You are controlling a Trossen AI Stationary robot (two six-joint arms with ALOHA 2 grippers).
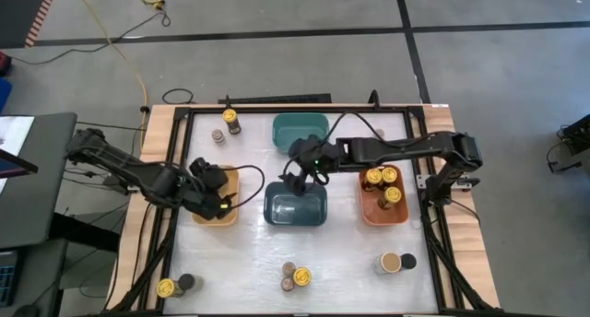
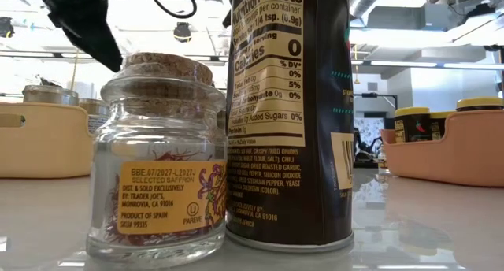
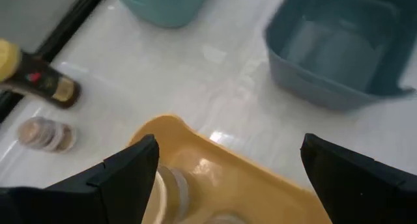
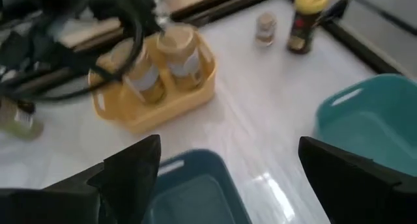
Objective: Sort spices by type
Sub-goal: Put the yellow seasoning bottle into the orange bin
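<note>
Spice jars stand in small groups on the white table: a yellow-lidded jar (image 1: 231,121) and a small cork-topped one (image 1: 218,135) at the far left, and others along the near edge (image 1: 167,287) (image 1: 295,277) (image 1: 391,263). Two tan-topped jars (image 4: 179,51) stand in the yellow bin (image 1: 214,211). Several yellow-lidded jars (image 1: 383,181) fill the orange bin (image 1: 369,211). My left gripper (image 3: 228,178) hangs open above the yellow bin. My right gripper (image 4: 228,178) hangs open over the far edge of the dark-blue bin (image 1: 295,211). Neither holds anything.
A teal bin (image 1: 300,131) sits at the far middle, just beyond my right gripper. A black frame (image 1: 277,107) runs around the table. In the low view a cork-topped glass jar (image 2: 157,161) and a tall dark jar (image 2: 287,113) stand close to the camera.
</note>
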